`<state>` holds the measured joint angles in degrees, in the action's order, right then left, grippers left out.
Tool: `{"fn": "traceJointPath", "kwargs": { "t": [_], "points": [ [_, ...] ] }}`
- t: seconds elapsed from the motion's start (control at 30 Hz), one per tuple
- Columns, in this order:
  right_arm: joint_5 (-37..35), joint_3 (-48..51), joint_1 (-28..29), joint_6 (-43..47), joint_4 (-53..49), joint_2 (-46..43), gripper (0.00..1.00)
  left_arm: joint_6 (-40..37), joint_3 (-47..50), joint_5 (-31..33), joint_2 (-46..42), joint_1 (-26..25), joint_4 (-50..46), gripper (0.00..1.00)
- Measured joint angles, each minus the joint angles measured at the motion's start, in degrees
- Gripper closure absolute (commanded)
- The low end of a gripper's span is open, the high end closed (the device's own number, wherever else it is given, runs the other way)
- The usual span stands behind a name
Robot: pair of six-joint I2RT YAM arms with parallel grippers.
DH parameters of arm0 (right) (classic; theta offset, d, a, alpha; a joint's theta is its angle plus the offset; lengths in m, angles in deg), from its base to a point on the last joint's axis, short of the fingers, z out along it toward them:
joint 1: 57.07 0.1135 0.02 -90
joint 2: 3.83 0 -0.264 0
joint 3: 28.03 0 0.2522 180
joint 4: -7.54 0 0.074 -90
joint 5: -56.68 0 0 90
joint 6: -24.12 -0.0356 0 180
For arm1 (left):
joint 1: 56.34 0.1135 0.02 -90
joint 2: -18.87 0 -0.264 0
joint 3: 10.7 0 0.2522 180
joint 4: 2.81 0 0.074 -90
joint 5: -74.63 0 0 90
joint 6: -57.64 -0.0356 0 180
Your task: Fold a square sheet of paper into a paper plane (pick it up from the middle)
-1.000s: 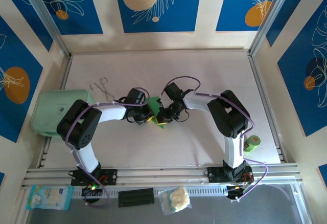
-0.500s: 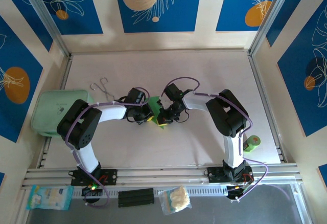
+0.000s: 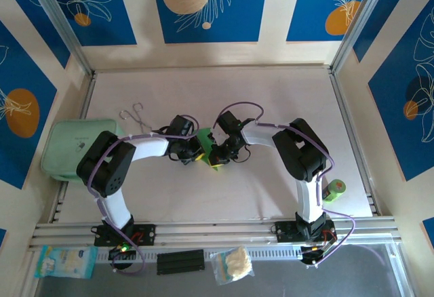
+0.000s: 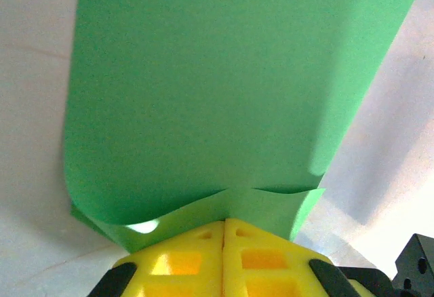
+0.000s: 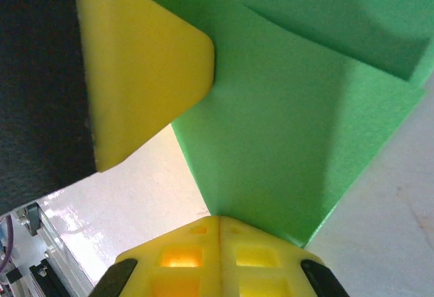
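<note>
— What lies around the work?

— On the pale table (image 3: 271, 93), a pale mint-green rounded pouch (image 3: 68, 149) sits at the left edge, with thin metal tongs (image 3: 135, 116) just beyond it. A small green roll (image 3: 336, 189) stands well apart on the right. None of them is near the middle.

— And the paper?

— The thin bright green square sheet of paper (image 3: 204, 136) is at the table's middle, between the two wrists. From above, the left gripper (image 3: 199, 154) and right gripper (image 3: 214, 157) crowd over it and hide most of it. The visible strip runs from far to near, leaning slightly right at its near end.

— Are the grippers holding it?

— Yes. In the left wrist view the left gripper (image 4: 224, 226) has its yellow fingers pressed together on the sheet's (image 4: 230, 87) near edge, and the paper runs straight away from them, its left side rolled under in a soft curve. In the right wrist view the right gripper (image 5: 218, 224) is likewise clamped on a corner of the sheet (image 5: 285, 141).

— Anything only the close views give?

— The right wrist view shows stepped layers of paper, and the left gripper's yellow finger (image 5: 142, 73) touching the sheet. Whether the paper touches the table, I cannot tell.
</note>
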<state>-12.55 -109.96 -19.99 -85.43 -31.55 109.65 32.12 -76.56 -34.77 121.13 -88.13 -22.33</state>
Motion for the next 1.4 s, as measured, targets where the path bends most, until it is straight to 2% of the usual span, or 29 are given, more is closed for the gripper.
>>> {"fn": "traceJointPath", "kwargs": {
  "t": [0.17, 0.53, 0.77, 1.1, 1.4],
  "points": [
    [-0.68, 0.96, 0.0, 0.55, 0.31, -0.79, 0.97, -0.33, -0.61, -0.02, 0.26, 0.07, -0.94, 0.91],
    [-1.99, 9.86, -0.57, 0.61, 0.52, -7.93, 0.97, -0.5, -1.75, -0.55, 0.98, 0.17, -2.23, 0.91],
    [-3.21, 9.75, -0.37, -0.28, 1.27, -12.09, 0.97, -0.5, -1.81, -0.7, 1.01, 0.17, -2.23, 0.91],
    [-4.83, 4.59, 1.33, -1.7, 3.89, -7.65, 0.97, -0.46, -1.86, -0.92, 1.01, 0.17, -2.21, 0.9],
    [-6.45, 3.87, 1.2, -1.68, 3.41, -3.89, 0.98, -1.53, -1.97, -1.2, 0.98, 0.26, -0.87, 0.87]
  ]
}}
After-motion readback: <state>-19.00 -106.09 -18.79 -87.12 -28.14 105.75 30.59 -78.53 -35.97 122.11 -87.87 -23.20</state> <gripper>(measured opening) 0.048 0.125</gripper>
